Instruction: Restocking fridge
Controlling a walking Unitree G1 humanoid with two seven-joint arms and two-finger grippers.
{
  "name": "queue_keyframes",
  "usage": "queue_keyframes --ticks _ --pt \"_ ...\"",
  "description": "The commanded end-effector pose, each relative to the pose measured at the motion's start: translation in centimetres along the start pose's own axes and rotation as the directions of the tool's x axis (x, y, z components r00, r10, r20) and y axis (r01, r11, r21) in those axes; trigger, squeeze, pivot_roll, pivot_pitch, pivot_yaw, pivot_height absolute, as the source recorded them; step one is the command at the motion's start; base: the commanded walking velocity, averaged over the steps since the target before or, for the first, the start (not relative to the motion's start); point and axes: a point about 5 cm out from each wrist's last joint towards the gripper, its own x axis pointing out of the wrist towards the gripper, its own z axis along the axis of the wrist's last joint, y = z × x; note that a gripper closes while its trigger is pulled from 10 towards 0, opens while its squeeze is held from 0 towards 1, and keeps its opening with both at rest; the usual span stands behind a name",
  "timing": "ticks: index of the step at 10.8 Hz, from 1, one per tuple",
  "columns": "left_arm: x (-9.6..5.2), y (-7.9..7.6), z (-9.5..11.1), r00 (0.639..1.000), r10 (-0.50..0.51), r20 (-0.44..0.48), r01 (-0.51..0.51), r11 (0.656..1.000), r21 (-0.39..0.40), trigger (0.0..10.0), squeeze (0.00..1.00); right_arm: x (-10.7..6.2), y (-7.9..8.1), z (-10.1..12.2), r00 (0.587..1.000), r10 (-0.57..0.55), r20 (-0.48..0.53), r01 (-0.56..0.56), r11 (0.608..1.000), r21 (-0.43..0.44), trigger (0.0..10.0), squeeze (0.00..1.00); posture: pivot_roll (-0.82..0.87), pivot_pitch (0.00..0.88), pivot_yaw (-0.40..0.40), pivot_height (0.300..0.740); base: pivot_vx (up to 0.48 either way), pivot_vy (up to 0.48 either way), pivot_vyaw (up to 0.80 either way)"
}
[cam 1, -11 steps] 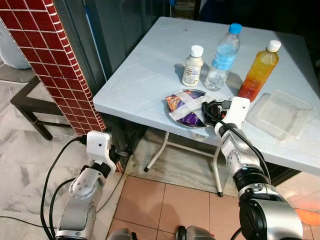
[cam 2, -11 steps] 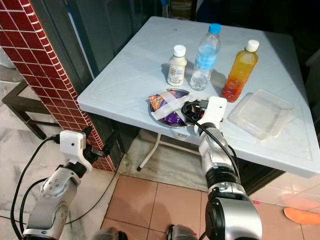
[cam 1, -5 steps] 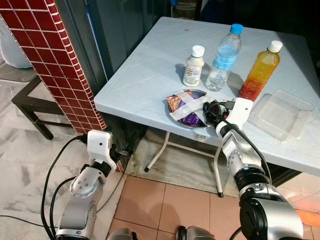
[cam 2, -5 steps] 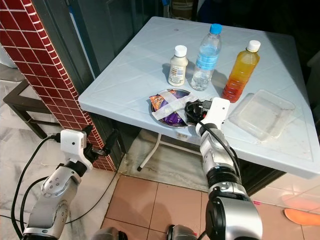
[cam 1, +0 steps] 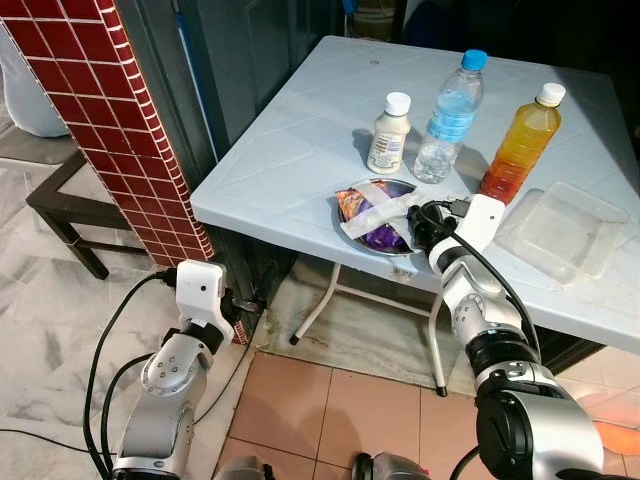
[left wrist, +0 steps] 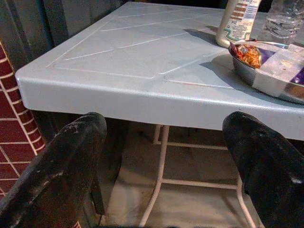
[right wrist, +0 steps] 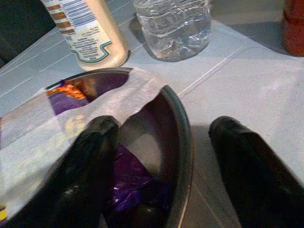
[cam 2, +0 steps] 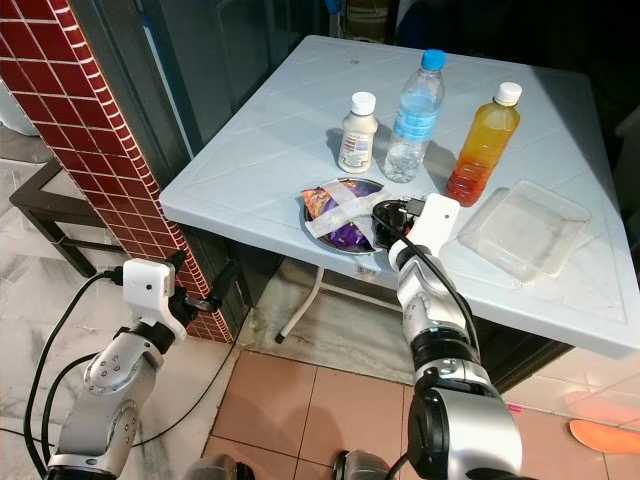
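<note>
**Three bottles behind the bowl, right gripper at its rim**

Three bottles stand around my table's (cam 1: 290, 150) middle from the head cameras: a small white bottle (cam 1: 387, 133), a water bottle (cam 1: 449, 116) and an orange juice bottle (cam 1: 518, 141). Near the front edge sits the metal bowl (cam 1: 378, 216) of snack packets, a clear tray (cam 1: 562, 228) toward the right edge.

Left wrist: my left gripper (left wrist: 166, 161) hangs spread below the table's edge.

Right wrist: my right gripper (right wrist: 164, 166) straddles the bowl's rim, fingers apart.

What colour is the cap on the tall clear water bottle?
Blue; the cap shows best in the left eye view.
</note>
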Motion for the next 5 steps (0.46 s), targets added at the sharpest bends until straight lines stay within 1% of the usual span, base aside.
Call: queue_keyframes --ticks 1,2,3,4,5 --pt "0.1 0.0 -0.2 1.000 0.001 -0.015 -0.001 1.000 0.006 10.0 0.00 -0.3 -0.2 -1.4 0.997 -0.031 -0.069 0.032 0.999 0.006 0.0 0.00 0.03 0.048 0.022 0.740 0.000 0.000 0.00" --pt "0.1 0.0 -0.2 1.000 0.000 -0.015 0.000 1.000 0.006 10.0 0.00 -0.3 0.2 -1.4 0.997 -0.037 -0.074 0.038 0.999 0.017 0.1 0.00 0.03 0.049 0.021 0.740 0.000 0.000 0.00" --pt "0.1 0.0 -0.2 1.000 0.000 -0.015 0.000 1.000 0.005 10.0 0.00 -0.4 0.6 -1.9 0.995 -0.047 -0.091 0.051 0.998 0.036 5.3 0.00 0.03 0.049 0.021 0.740 0.000 0.000 0.00" --pt "0.1 0.0 -0.2 1.000 0.001 -0.015 -0.001 1.000 0.004 10.0 0.00 -0.7 1.7 -2.1 0.995 -0.018 -0.095 0.022 0.999 0.039 10.0 0.00 0.03 0.050 0.020 0.740 0.000 0.000 0.00" --pt "0.1 0.0 -0.2 1.000 0.002 -0.015 -0.002 1.000 0.004 10.0 0.00 -0.8 2.2 -2.1 0.996 -0.006 -0.091 0.010 0.999 0.047 10.0 0.00 0.03 0.050 0.020 0.740 0.000 0.000 0.00"
